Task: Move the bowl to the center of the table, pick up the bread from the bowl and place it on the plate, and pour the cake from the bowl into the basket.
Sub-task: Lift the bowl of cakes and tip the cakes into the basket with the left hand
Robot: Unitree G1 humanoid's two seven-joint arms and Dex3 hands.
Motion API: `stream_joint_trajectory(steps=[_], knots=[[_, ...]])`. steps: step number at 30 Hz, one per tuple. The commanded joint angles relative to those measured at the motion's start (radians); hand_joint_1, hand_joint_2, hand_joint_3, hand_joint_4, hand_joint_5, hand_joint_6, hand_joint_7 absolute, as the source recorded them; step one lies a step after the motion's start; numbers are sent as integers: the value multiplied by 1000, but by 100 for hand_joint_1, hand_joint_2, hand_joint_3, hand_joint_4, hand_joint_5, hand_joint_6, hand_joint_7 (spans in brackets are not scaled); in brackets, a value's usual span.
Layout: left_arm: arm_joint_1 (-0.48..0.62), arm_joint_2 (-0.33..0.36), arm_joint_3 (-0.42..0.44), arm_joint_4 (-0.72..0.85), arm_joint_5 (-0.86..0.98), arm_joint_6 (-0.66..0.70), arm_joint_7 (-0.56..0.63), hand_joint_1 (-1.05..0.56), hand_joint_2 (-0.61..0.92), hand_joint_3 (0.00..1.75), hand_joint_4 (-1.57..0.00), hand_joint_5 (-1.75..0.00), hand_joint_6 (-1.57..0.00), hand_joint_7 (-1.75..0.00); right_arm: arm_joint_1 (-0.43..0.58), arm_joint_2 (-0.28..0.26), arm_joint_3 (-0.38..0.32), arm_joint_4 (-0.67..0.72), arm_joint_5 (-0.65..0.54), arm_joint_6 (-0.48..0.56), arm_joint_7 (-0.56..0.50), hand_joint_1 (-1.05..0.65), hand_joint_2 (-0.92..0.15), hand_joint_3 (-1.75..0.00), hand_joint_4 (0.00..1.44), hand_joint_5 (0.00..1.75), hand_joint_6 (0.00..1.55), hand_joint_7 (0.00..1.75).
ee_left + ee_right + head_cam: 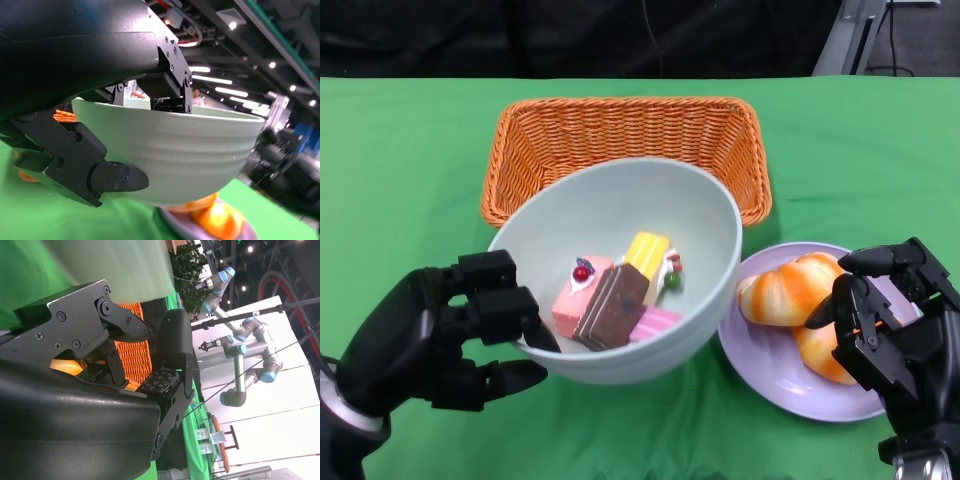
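**Bread on the plate, cake still in the bowl: the pour is next**

The left robot hand (pixel 450 330) grips the pale green bowl (pixel 705 215) by its near-left rim, fingers hooked over the lip and inside, thumb under the outer wall; the left wrist view shows the same clamp, with the bowl seemingly raised a little off the green desk (pixel 400 180). The cake pieces (pixel 615 295) — pink, brown and yellow slices — lie heaped at the bottom of the bowl, just beyond and to the right of those fingers.

The bread (pixel 790 290) already rests on the purple plate (pixel 760 375), which sits touching or just beside the bowl's right flank. The right robot hand (pixel 885 315) hovers over the plate's right side, fingers apart and holding nothing, close to the bread but, as far as can be judged, not touching it.

The relation that matters now: the orange basket (pixel 625 135) lies directly beyond the bowl from the left robot hand, its long axis running side to side, its near wall hidden behind the bowl's far rim. So the pour should be a forward tip away from the holding hand, letting the cake slide over the far lip. The left robot hand alone has the bowl; the main risk is slices dropping short onto the desk.
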Motion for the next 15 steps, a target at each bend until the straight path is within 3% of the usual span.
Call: stream_joint_trajectory(steps=[1,6,15], knots=[[-5,-13,16,-19,-152,-14,-112,0,67,89,-73,-174,-75,-141,-5,-2,-12,16,9,-1,3,-3,-68,-91,65,169,64,125],[-16,-51,34,-14,-298,4,-276,5,59,105,-73,-175,-72,-148,-12,2,-14,42,13,-24,16,-4,-68,-92,65,169,64,126],[-61,-139,110,1,-415,97,-484,6,57,108,-71,-175,-72,-147,-26,-6,-17,105,-18,-72,27,-4,-66,-92,68,169,65,128]])
